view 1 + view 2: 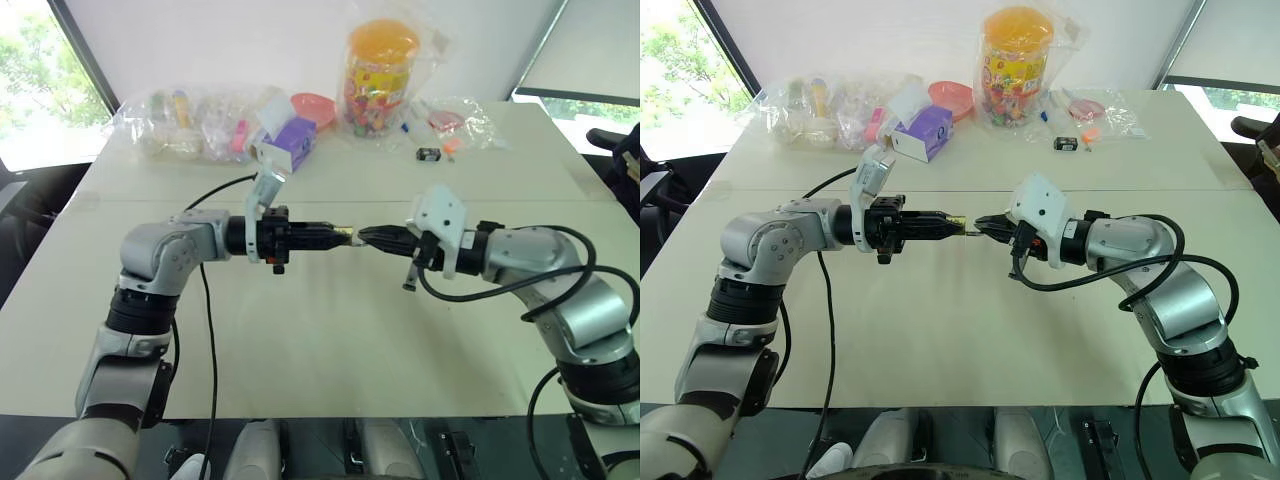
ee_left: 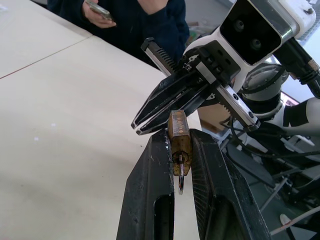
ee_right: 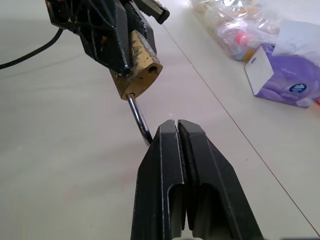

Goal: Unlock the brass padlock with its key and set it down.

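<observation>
My left gripper [image 1: 340, 237] reaches level over the middle of the table [image 1: 320, 340], shut on the brass padlock [image 2: 179, 135], whose body is clamped between its two fingers. A small silvery piece, apparently the key [image 2: 181, 175], sticks out of the padlock's end that faces the left wrist. My right gripper [image 1: 366, 238] meets it tip to tip from the other side with its fingers shut. The thin silvery shackle [image 3: 137, 115] leaves one hole of the padlock [image 3: 140, 60]; the other hole stands empty. The shackle curves behind the right fingertips, and I cannot tell whether they pinch it.
Along the far edge of the table lie clear bags of small items [image 1: 190, 125], a purple tissue box [image 1: 290, 140], a pink bowl [image 1: 312, 105], a candy jar [image 1: 380, 70] and a small black gadget [image 1: 428, 154]. A person in dark clothes [image 2: 150, 20] is beside the table.
</observation>
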